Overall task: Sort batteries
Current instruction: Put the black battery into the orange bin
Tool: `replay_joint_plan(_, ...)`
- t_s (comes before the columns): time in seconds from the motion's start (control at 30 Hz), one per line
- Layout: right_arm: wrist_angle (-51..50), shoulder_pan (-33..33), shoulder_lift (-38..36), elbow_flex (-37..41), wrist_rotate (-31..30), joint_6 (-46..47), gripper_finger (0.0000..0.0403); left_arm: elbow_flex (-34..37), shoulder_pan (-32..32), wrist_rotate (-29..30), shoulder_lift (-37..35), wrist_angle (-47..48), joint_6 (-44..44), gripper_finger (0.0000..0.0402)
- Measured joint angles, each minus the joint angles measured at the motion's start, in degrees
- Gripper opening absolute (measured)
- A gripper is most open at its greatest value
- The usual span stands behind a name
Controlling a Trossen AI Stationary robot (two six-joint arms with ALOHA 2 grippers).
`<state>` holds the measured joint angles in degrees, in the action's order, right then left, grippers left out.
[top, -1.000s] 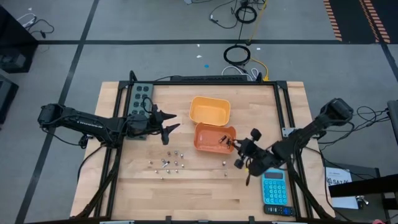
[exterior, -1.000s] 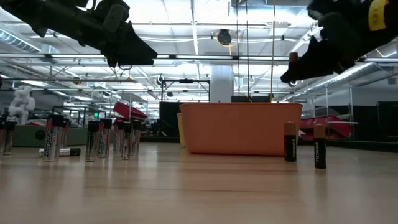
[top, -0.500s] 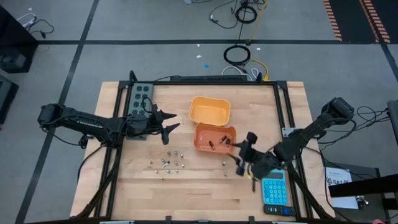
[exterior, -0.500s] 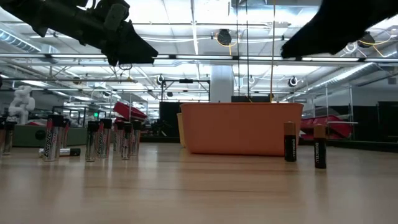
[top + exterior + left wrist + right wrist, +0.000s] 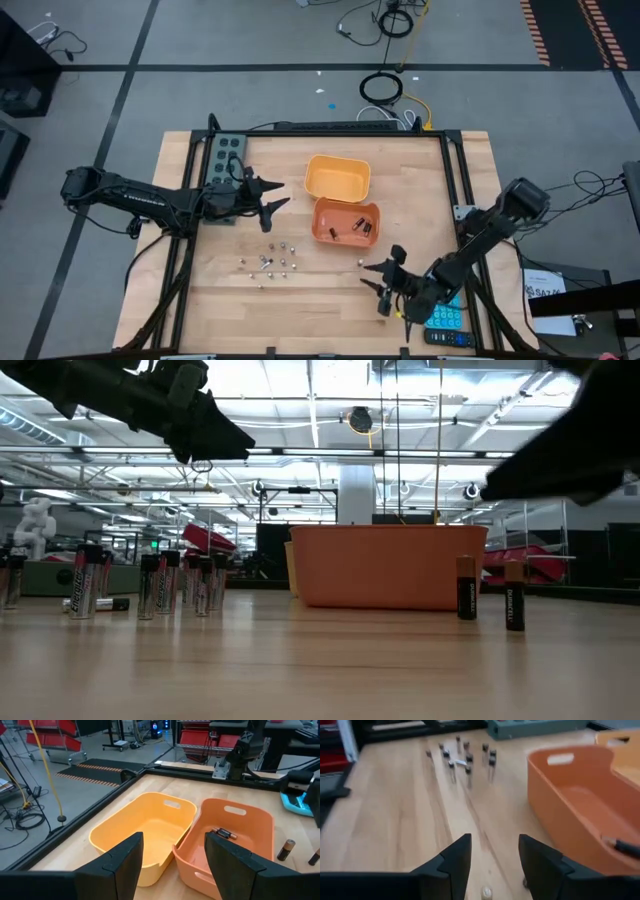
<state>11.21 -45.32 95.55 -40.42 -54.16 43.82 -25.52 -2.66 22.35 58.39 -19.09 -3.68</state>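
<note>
The right end effector hovered over the desk at about 5 o'clock from the darker orange bin, its two fingers partly spread and holding nothing. A blue calculator lay just beside that arm, at about 4 o'clock. The left end effector hung at about 9 o'clock from the bins, fingers likewise apart and empty. A cluster of silvery batteries stood on the desk at about 8 o'clock from the darker bin. Three dark batteries lay inside that bin, and two more stood upright on the desk near it. The yellow bin touched the darker one at its 12 o'clock side.
</note>
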Motion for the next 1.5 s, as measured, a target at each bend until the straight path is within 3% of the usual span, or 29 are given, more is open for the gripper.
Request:
replay_joint_plan(0.3, -1.4, -2.1, 4.7, 0.0, 0.4, 9.5, 0.0155, 0.0, 0.0, 0.0, 0.0, 0.1, 0.1, 0.0221)
replay_joint_plan(0.6, 1.0, -1.9, 5.1, 0.0, 0.2, 6.9, 0.0155, 0.0, 0.0, 0.0, 0.0, 0.1, 0.0, 0.0221)
replay_joint_plan(0.97, 7.4, -0.6, 12.6, 0.0, 0.3, 6.3, 0.0154, 0.0, 0.0, 0.0, 0.0, 0.3, 0.0, 0.0221)
replay_joint_plan(1.1, 7.2, 0.8, 13.9, 0.0, 1.6, 6.3, 0.0119, 0.0, 0.0, 0.0, 0.0, 0.2, 0.0, 0.0221)
replay_joint_plan(1.27, 8.2, 2.4, 13.8, 0.0, 5.7, 3.1, 0.0023, 0.0, 0.0, 0.0, 0.0, 0.2, 0.0, 0.0221)
replay_joint_plan(1.4, 8.9, 3.5, 11.1, 0.1, 9.6, -1.6, 0.0020, 0.0, 0.0, -0.1, 0.0, 0.2, -0.2, 0.0221)
replay_joint_plan(1.5, 11.3, 4.0, 6.3, 0.1, 7.4, -10.3, 0.0016, 0.0, 0.0, -1.4, 0.0, 0.2, -0.4, 0.0221)
